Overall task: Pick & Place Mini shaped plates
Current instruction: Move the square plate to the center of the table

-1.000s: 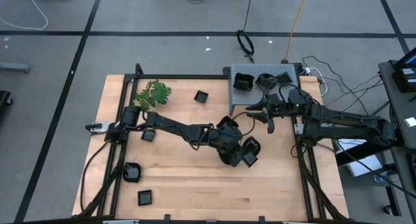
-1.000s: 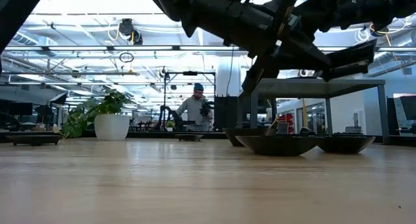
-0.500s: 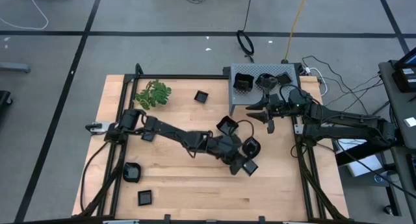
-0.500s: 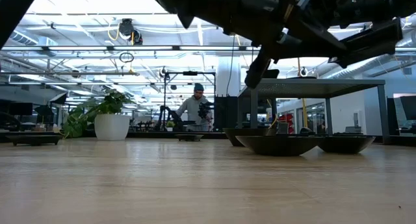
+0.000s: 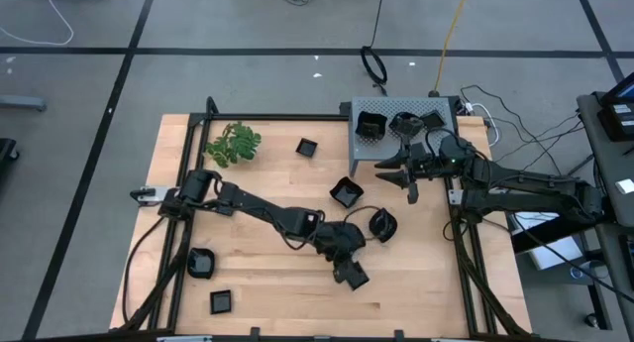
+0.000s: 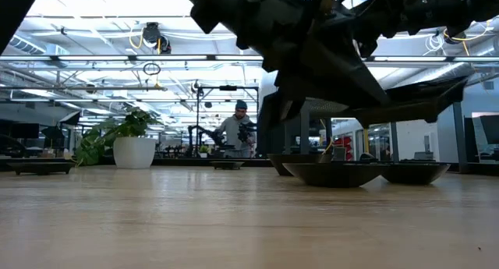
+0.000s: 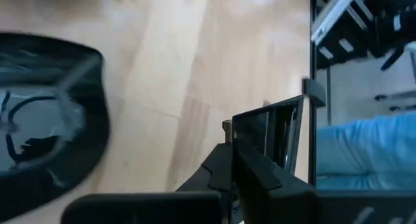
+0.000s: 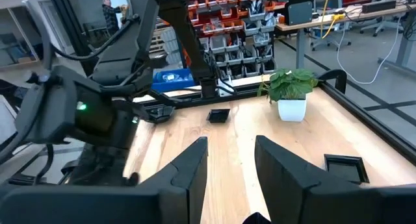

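Note:
My left gripper (image 5: 347,265) is shut on a small black square plate (image 5: 353,276), held above the table right of its middle, toward the near edge. In the low view this plate (image 6: 409,105) hangs tilted, clear of the wood. A rounded black plate (image 5: 382,225) and a square one (image 5: 346,192) rest flat on the table just beyond it. The rounded one (image 7: 45,120) also shows in the left wrist view. My right gripper (image 5: 411,186) stands open in the air beside the grey perforated box (image 5: 448,106), nothing between its fingers (image 8: 188,172). My left gripper pinches the square plate by one rim (image 7: 250,146) between its two shut fingers (image 7: 260,182). The fingers slant down from the table's left. The plate stands tilted beyond the fingertips, lifted clear of the table.
The grey box holds several black plates (image 5: 370,125). More plates lie loose: a square one (image 5: 307,146) at the far middle, a round one (image 5: 201,264) and a square one (image 5: 221,301) at the near left. A potted green plant stands far left.
My left gripper has carried the square plate toward the table's near edge and somewhat left, tipping further downward as it went. The plate stays clear of the table. The square plate that the arm covered now shows. The right arm has kept still.

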`<act>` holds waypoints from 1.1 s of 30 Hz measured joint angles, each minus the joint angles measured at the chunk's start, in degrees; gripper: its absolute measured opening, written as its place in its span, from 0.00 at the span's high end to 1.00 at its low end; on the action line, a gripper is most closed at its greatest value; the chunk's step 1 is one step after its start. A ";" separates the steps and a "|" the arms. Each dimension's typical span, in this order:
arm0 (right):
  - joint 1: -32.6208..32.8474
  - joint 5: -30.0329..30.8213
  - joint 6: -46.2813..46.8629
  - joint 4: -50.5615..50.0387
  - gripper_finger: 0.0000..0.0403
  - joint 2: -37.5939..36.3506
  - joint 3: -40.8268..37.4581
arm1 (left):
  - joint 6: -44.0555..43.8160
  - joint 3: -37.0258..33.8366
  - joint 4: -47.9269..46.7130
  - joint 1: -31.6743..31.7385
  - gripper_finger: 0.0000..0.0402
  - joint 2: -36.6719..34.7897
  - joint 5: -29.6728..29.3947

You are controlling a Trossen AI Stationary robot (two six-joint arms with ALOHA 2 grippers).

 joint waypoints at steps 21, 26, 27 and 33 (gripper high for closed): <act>0.00 -0.02 1.80 -6.52 0.71 0.02 0.00 | -9.71 0.04 -3.09 -1.82 0.91 -0.02 -7.54; 0.02 -0.03 5.44 -6.03 0.71 -0.88 0.00 | -11.22 0.04 -3.63 -0.21 0.86 -0.06 -3.43; 0.02 -0.04 5.97 -6.03 0.71 -1.23 0.00 | -11.18 0.04 -3.54 0.19 0.84 -0.07 -2.29; 0.02 -0.06 6.37 -5.94 0.71 -3.48 0.00 | -11.11 0.04 -1.85 2.52 0.72 -0.07 6.22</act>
